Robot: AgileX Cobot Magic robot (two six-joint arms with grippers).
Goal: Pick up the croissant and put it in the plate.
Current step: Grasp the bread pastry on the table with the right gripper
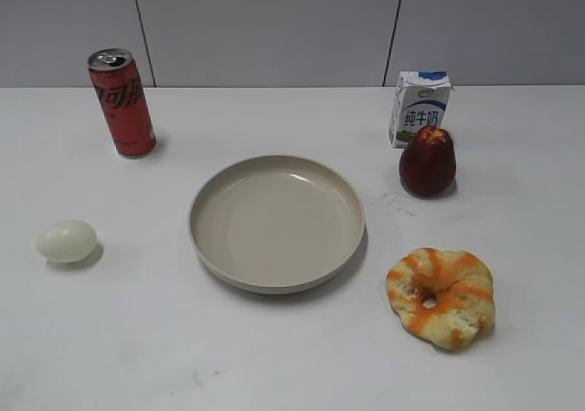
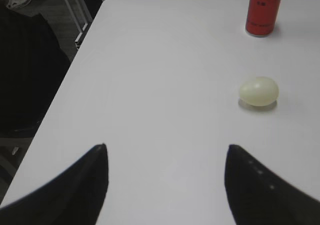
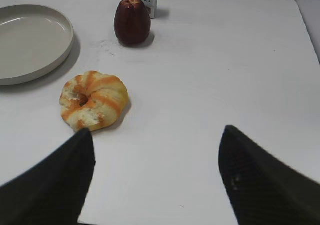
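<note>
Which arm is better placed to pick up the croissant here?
The right. The croissant lies just ahead of the open right gripper, right of the plate. The open left gripper faces only the egg and the can, left of the plate.

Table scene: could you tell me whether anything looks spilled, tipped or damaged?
Nothing stands out. The cola can and milk carton stand upright, the plate is empty, and the croissant lies intact beside it.
</note>
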